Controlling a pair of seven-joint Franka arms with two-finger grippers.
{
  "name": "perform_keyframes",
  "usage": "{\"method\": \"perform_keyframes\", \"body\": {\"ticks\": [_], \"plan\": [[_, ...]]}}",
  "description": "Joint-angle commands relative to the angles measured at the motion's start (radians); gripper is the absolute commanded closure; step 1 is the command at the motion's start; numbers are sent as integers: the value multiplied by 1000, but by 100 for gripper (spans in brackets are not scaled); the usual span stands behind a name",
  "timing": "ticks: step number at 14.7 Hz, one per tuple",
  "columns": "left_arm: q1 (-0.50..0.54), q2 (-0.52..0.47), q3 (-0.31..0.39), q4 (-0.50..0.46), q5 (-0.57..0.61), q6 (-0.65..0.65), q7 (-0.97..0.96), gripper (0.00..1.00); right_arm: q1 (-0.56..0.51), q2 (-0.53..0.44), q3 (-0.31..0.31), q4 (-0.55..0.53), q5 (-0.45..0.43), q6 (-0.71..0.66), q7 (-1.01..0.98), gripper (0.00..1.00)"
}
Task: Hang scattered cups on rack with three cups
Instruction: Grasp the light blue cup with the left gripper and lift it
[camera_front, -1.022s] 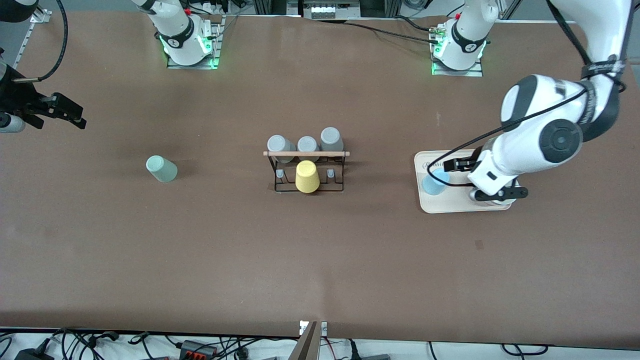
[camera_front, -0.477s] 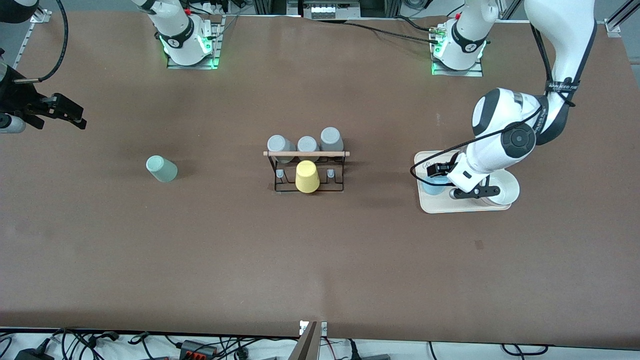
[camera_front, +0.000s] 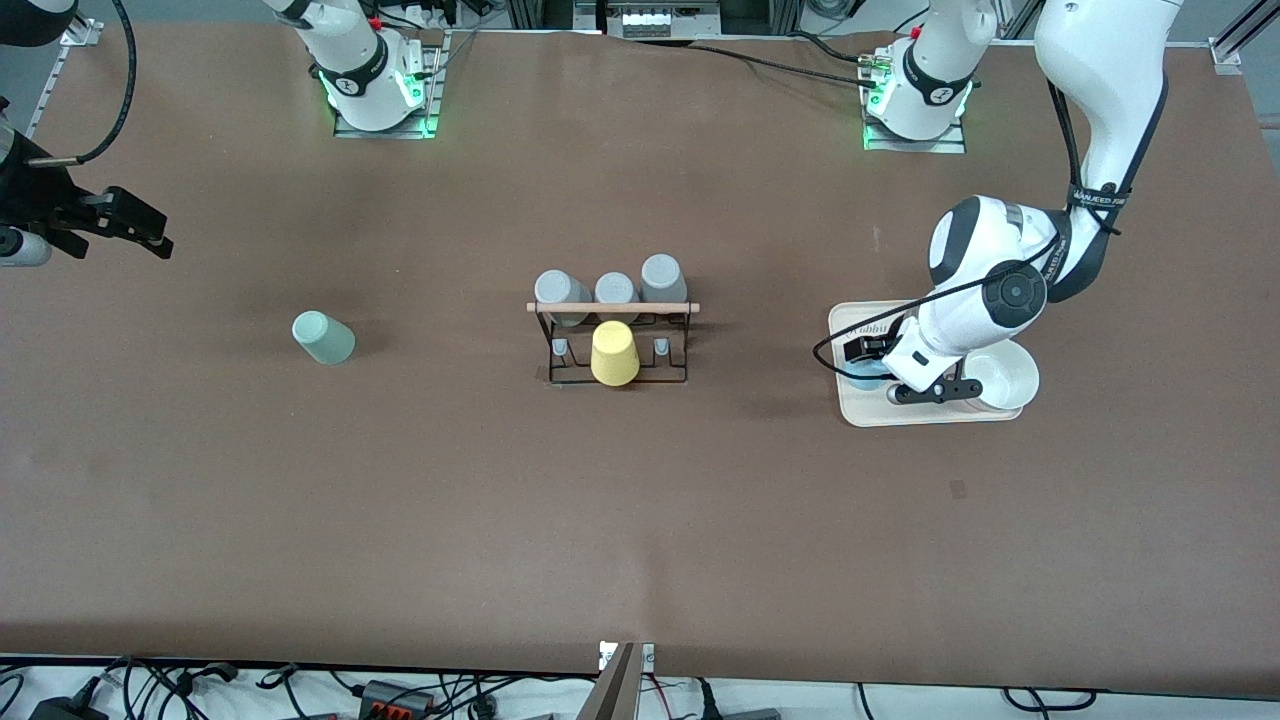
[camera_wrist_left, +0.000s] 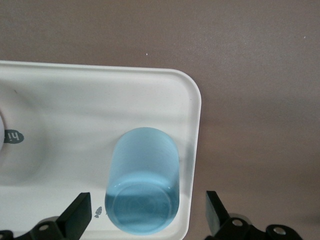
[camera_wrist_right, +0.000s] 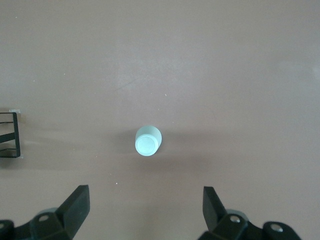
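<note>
The light blue cup (camera_wrist_left: 145, 180) stands on the cream tray (camera_wrist_left: 75, 100) near its corner, at the left arm's end of the table. My left gripper (camera_wrist_left: 147, 201) is open, with one finger on each side of the cup and not touching it. In the front view the gripper (camera_front: 862, 358) hides most of that cup (camera_front: 866, 378). The mint-green cup (camera_front: 323, 338) stands on the bare table toward the right arm's end and shows in the right wrist view (camera_wrist_right: 148, 141). My right gripper (camera_front: 148, 228) waits open and empty (camera_wrist_right: 145, 196) high above the table. The black wire rack (camera_front: 612, 307) stands mid-table.
A yellow cup (camera_front: 614, 353) sits on the rack's front row and three grey cups (camera_front: 615, 290) on its back row. A white bowl (camera_front: 1005, 378) sits on the tray (camera_front: 935, 415) beside the left gripper. A corner of the rack (camera_wrist_right: 10, 135) shows in the right wrist view.
The left arm has swung in and come down over the tray, bringing its open fingers around the blue cup and uncovering the white bowl. The right arm has not moved.
</note>
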Motion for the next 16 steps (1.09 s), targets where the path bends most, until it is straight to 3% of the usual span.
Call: {"method": "perform_keyframes", "body": {"ticks": [1, 6, 8, 10, 12, 16], "plan": [[-12, -2, 1, -34, -5, 43, -1, 0, -11, 9, 4, 18, 14, -6, -3, 0], [-12, -5, 2, -46, -5, 42, 1, 16, -11, 9, 4, 18, 14, -5, -3, 0], [-12, -8, 4, -45, -5, 34, 4, 27, -11, 9, 4, 20, 14, -5, -3, 0], [-11, -14, 10, -26, -5, -7, 5, 43, -9, 11, 4, 18, 14, -3, -3, 0], [-6, -19, 9, 56, 26, -116, 4, 53, -9, 17, 4, 20, 14, -6, -3, 0], [-6, -20, 1, 227, 43, -280, -54, 56, -9, 17, 4, 26, 14, -8, -7, 0]]}}
